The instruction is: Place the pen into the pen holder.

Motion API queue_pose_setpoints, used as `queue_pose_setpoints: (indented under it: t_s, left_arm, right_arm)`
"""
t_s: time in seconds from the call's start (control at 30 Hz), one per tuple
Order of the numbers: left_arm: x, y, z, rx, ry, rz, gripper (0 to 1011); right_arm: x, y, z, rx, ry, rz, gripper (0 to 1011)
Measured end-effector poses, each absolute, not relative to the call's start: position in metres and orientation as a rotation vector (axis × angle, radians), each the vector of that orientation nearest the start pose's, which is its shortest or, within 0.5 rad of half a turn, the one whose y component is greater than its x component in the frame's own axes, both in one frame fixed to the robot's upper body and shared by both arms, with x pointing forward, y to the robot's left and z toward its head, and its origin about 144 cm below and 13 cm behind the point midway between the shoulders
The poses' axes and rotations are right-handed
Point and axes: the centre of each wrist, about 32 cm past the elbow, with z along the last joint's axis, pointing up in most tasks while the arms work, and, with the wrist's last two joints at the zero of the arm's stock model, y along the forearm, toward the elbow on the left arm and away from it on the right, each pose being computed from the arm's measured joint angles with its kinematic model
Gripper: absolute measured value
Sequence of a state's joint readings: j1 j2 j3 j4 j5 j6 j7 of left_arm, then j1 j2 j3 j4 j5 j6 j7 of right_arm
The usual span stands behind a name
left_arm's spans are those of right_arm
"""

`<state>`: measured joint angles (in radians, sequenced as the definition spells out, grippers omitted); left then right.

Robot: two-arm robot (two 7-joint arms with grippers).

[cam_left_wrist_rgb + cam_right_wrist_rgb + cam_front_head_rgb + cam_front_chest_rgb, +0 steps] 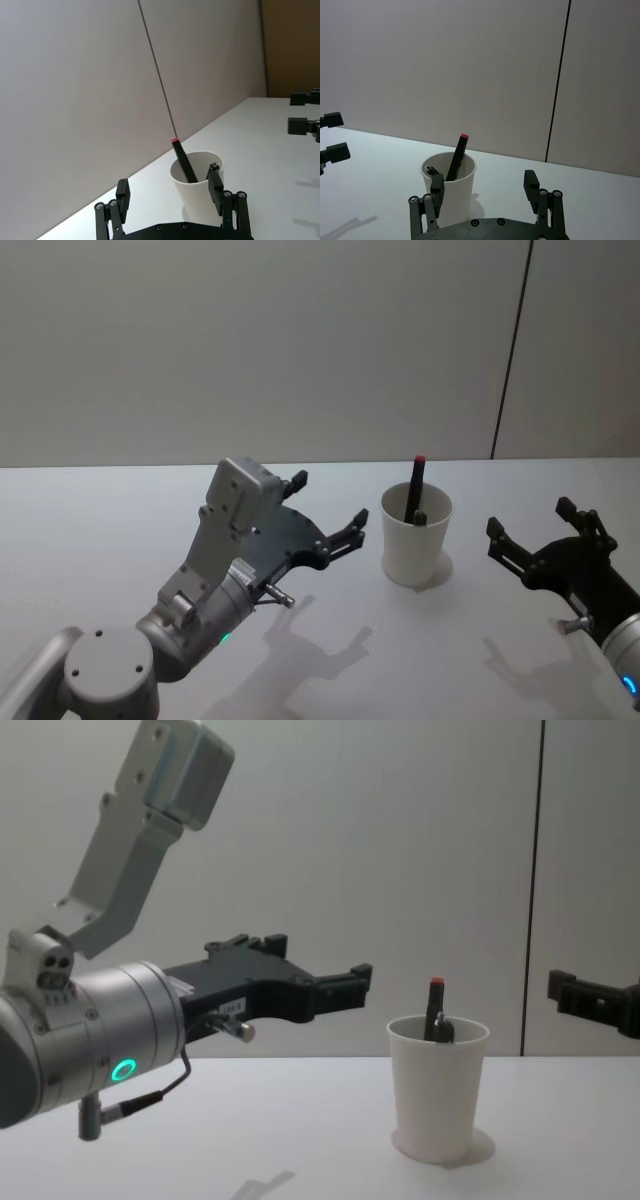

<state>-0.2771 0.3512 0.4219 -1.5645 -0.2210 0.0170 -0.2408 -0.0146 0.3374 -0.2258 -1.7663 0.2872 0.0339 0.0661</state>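
Between both grippers' spread jaws, pen [414, 486] stands inside pen holder [415, 545].

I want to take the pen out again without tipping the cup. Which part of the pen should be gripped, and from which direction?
Probably grip the pen by its red-tipped upper end, which alone stands clear above the rim of the pen holder. Come from above and lift along its lean. The open left claw is nearer; the open right claw waits on the cup's other side.

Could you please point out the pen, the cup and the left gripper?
Pen [416, 480], head view, upper shaft.
Cup [413, 548], head view, front wall.
Left gripper [328, 506], head view, midway between fingertips.
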Motion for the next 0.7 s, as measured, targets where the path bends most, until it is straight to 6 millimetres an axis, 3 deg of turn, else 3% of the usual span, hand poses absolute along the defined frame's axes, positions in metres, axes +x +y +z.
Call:
queue_pose_setpoints:
  t_s: [0.7]
  left_arm:
    - [0.492, 0.199, 1.204, 0.063, -0.267, 1.117, 1000]
  right_arm:
    - [0.443, -0.237, 1.189, 0.026, -0.075, -1.23, 1002]
